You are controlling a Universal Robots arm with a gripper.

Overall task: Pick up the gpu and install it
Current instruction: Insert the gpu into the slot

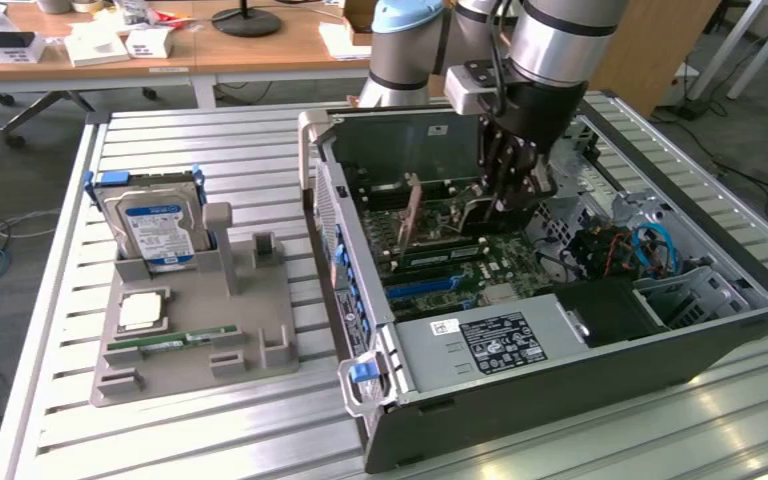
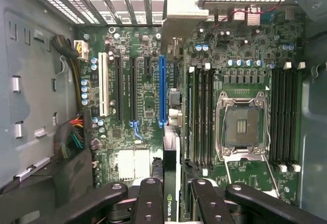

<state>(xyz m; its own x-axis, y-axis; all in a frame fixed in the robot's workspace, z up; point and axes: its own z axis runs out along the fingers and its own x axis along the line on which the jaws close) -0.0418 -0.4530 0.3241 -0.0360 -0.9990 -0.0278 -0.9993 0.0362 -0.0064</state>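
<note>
My gripper reaches down into the open computer case, over the motherboard. It is shut on the gpu, a thin dark card seen edge-on in the wrist view, with a green logo between the black fingers. The card's silver bracket end points at the case's rear slot openings. The card hangs above the board, beside and parallel to the long blue slot, not seated in it.
The empty CPU socket and rows of memory slots lie beside the card. On the table at the exterior view's left, a grey fixture holds a hard drive, a CPU and a RAM stick. The power supply fills the case's near corner.
</note>
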